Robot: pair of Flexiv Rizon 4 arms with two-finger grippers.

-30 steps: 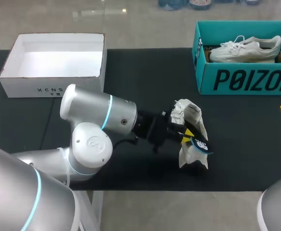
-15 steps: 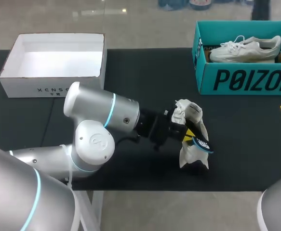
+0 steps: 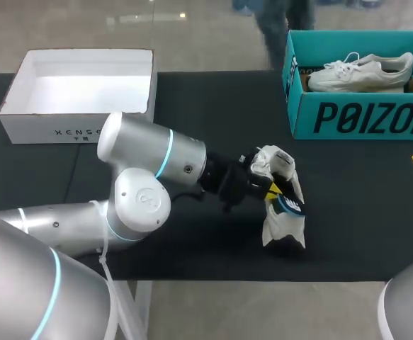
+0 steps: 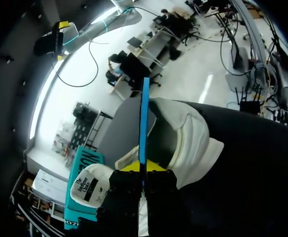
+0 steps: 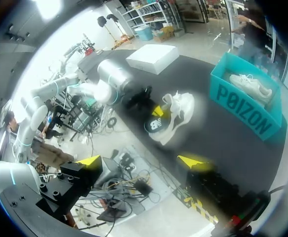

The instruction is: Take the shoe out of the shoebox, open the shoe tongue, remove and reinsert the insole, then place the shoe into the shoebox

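1. Our left gripper (image 4: 144,170) is clamped narrowly on the insole (image 4: 144,118). The insole stands edge-on between the two yellow tips, a thin blue strip running out ahead of them across the shoe's opening.
2. The shoe (image 3: 283,225) stands on the black table (image 3: 192,99) near its front edge, just beside our left fingers.
3. Our right gripper (image 5: 144,160) hangs well apart from the shoe, fingers spread wide.
4. The teal shoebox (image 3: 362,117) sits far right with a second shoe (image 3: 362,71) inside, and a white box (image 3: 78,106) sits far left.
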